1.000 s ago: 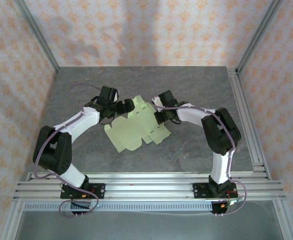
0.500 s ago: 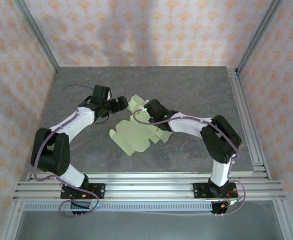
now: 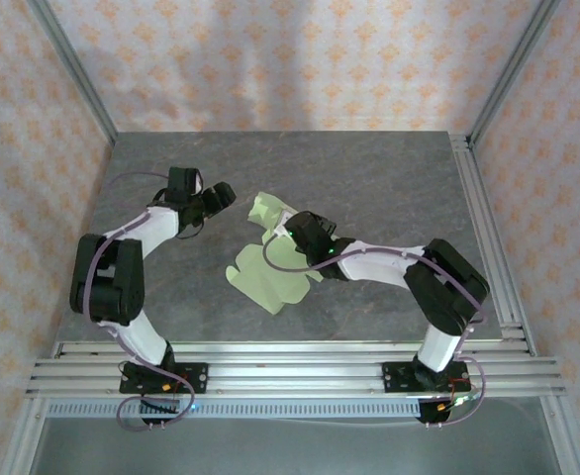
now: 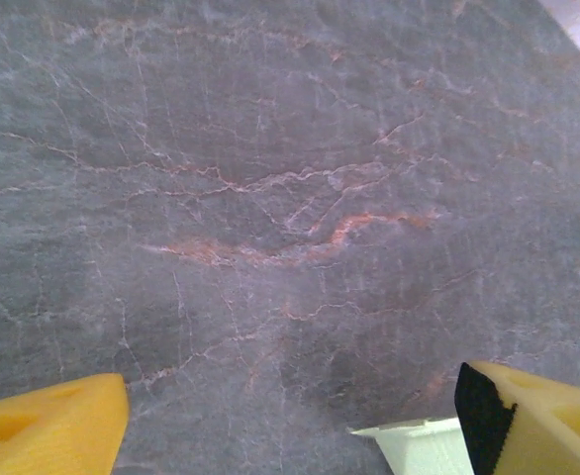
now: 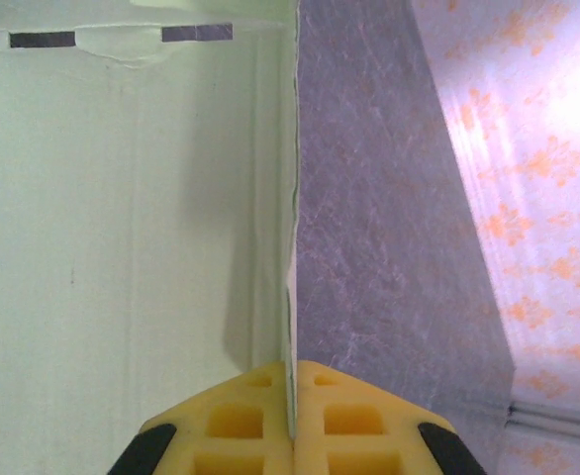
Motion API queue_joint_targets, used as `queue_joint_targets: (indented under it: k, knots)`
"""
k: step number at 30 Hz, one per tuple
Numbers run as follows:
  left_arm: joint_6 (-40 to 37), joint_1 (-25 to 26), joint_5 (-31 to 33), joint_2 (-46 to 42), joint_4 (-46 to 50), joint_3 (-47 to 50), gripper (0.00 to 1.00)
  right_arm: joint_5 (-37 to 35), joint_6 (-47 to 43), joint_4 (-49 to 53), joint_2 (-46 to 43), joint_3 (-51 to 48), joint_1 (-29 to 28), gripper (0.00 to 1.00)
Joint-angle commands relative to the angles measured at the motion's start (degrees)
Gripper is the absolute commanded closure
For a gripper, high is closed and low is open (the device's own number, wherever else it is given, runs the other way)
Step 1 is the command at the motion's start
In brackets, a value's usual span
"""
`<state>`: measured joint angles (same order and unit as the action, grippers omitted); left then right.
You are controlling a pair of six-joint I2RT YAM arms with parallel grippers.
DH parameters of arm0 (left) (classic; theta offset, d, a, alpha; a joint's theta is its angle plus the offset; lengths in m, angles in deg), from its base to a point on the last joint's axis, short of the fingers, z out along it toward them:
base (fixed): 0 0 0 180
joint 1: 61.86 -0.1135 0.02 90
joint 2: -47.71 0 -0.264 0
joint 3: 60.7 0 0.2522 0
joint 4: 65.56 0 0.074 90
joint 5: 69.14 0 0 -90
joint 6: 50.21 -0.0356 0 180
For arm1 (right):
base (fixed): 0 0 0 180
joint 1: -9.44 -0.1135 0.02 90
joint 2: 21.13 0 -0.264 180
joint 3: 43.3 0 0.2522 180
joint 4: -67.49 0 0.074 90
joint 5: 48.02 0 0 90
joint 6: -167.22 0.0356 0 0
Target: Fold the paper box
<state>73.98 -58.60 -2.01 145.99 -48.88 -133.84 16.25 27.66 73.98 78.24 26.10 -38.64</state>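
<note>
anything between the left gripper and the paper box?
No. In the top view, the stretch of table from the left gripper to the paper box is bare; they sit apart.

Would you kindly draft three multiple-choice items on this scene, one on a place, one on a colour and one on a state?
1. Where does the paper box lie? A on the rails; B in the middle of the table; C against the back wall.
2. What colour are the pads of the right gripper? A yellow; B red; C black.
3. How does the right gripper stand? A open in the air; B shut on nothing; C shut on the paper box's edge.
Key: B, the top view shows it mid-table; A, the wrist view shows yellow pads; C, the card's edge sits pinched between them.
</note>
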Motion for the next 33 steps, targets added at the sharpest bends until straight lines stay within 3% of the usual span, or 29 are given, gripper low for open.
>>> queue_joint_targets:
  k: [1,5,13,19,26,33]
  knots:
    - [-1.7,0.2,-1.4,2.9,-2.1,-4.3,0.13,-3.5,-5.1,-7.7,-1.3,-2.3,-1.0,1.00]
    - [-3.3,0.1,-1.7,6.9,-0.1,-7.8,0.13,-3.4,-5.8,-9.0,-1.9,-3.1,-1.5,1.00]
    - [-8.1,0.6,-11.6,15.2,3.7,-15.1,0.13,-2.9,-7.2,-11.7,-2.1,-4.6,-2.1,1.00]
    - [-12.0,2.7,-13.4,17.4,7.6,-17.6,0.13,-2.9,-7.6,-12.1,-2.1,-4.1,-2.2,1.00]
    - [-12.5,3.7,-15.6,16.0,7.3,-15.2,0.13,-3.2,-6.6,-11.5,-1.5,-3.4,-2.2,1.00]
    - [-12.3,4.2,-15.5,9.0,4.7,-7.5,0.13,-3.6,-5.8,-11.6,0.1,-2.7,-2.2,1.00]
